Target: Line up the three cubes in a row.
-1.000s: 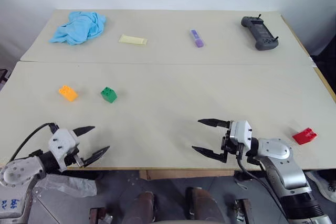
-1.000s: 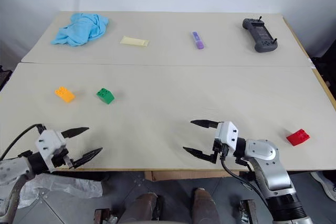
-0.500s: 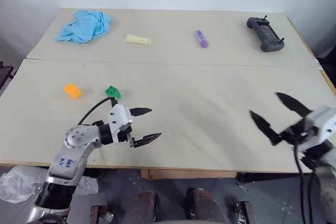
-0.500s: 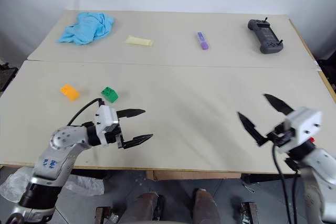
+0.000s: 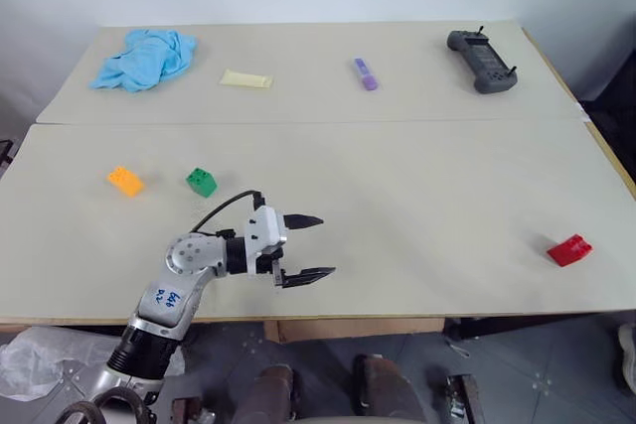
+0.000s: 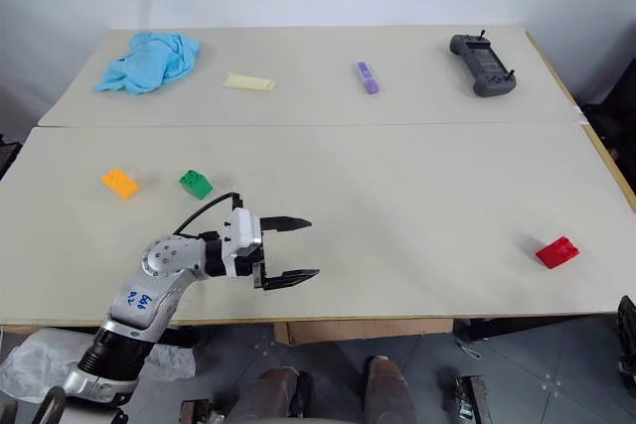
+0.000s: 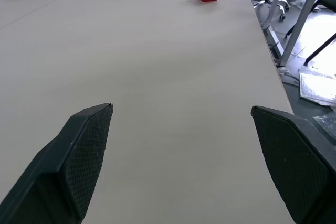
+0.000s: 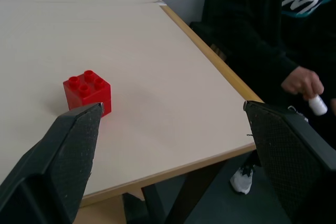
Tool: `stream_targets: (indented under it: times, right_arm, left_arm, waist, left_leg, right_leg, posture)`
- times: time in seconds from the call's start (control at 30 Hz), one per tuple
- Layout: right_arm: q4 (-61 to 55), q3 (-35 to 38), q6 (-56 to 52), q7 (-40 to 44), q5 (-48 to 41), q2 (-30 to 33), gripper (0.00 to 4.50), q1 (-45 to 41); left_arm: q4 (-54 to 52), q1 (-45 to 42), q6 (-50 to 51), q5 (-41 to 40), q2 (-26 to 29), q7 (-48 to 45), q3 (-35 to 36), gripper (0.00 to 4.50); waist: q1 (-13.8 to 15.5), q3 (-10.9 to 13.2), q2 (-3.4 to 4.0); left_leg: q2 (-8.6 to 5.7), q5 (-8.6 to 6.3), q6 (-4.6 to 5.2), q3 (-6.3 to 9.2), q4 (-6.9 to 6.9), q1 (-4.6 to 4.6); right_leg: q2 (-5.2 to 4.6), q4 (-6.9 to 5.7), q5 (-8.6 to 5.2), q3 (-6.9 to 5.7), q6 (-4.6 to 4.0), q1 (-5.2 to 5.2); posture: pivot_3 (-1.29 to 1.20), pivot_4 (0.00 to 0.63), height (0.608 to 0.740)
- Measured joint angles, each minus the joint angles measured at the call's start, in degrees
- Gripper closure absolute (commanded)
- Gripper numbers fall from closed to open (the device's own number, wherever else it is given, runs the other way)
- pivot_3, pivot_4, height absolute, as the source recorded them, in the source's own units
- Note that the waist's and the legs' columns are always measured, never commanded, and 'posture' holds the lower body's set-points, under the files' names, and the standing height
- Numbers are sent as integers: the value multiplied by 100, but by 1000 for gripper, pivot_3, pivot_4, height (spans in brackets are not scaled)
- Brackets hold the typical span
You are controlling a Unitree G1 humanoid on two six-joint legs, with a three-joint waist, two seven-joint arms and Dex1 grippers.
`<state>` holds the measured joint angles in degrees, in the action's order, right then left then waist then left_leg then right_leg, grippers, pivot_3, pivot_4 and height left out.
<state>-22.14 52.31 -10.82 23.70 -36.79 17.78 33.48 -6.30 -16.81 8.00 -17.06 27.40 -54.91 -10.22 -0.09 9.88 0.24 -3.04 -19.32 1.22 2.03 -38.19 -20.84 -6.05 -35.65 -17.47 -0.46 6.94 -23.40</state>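
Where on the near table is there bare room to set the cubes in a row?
The wide bare stretch between the green cube and the red cube is free, past the left gripper. The strip near the orange cube is tighter. The far table holds the clutter.

A robot lab: bare beige tables (image 5: 417, 196) against a white wall, a handheld controller (image 5: 481, 60) (dark grey) on the far table.
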Motion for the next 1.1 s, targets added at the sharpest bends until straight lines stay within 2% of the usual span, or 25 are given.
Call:
stream_targets:
  times: [0.1,0.2,0.3,0.37,0.43,0.57,0.93,1.1]
  right_arm:
    - [-350,-78,-859,-554,-454,519,0,-327]
    - [-694,-82,-2173,-1699,-1209,1451,0,-1165]
    - [-818,-241,-3328,-2736,-1711,2009,0,-1812]
    - [-786,-401,-4124,-3585,-1803,2107,0,-2292]
    - [-680,-511,-4892,-4536,-1960,2010,0,-2871]
    - [-696,-675,-5699,-5639,-2065,1594,0,-3588]
    - [-719,-1200,-5782,-6767,-914,-39,0,-4242]
    - [-720,-1240,-5524,-6896,-252,-408,1231,-4377]
  left_arm:
    - [67,-50,-63,13,-8,-22,9,23]
    - [131,-95,-183,38,-85,-35,4,23]
    - [155,-89,-211,48,-147,-34,-12,23]
    - [149,-57,-232,64,-145,-23,2,23]
    - [128,-11,-233,89,-144,-14,-5,23]
    - [34,108,-232,154,-99,1,-2,23]
    - [-242,213,-122,162,27,67,21,23]
    - [-271,223,-38,162,71,103,24,0]
  waist:
    - [-9,-11,19]
    - [-1,-10,17]
    - [87,-10,16]
    - [147,-10,16]
    - [161,-11,16]
    - [146,-11,16]
    - [123,-19,28]
    - [118,-19,29]
  left_leg:
    - [0,3,-3,-13,-1,7]
    - [1,6,-1,-23,-1,13]
    - [8,9,-7,-7,3,3]
    - [10,11,-10,0,-8,-21]
    - [4,13,-5,0,-21,-38]
    - [2,14,-2,-1,-21,-38]
    - [2,16,0,-8,-10,-36]
    - [2,16,1,-9,-8,-36]
  right_leg:
    - [-2,-7,0,14,0,-1]
    - [-2,-9,1,21,2,0]
    - [8,-7,-1,9,-3,-5]
    - [11,-4,-1,2,-3,-16]
    - [4,-3,1,1,1,-24]
    - [4,0,3,0,4,-22]
    - [14,-24,3,8,5,-30]
    - [30,-24,3,10,5,-32]
  posture:
    - [0,150,740]
    - [0,150,740]
    - [0,150,740]
    - [0,150,740]
    - [0,150,740]
    - [0,150,740]
    - [0,150,740]
    - [0,150,740]
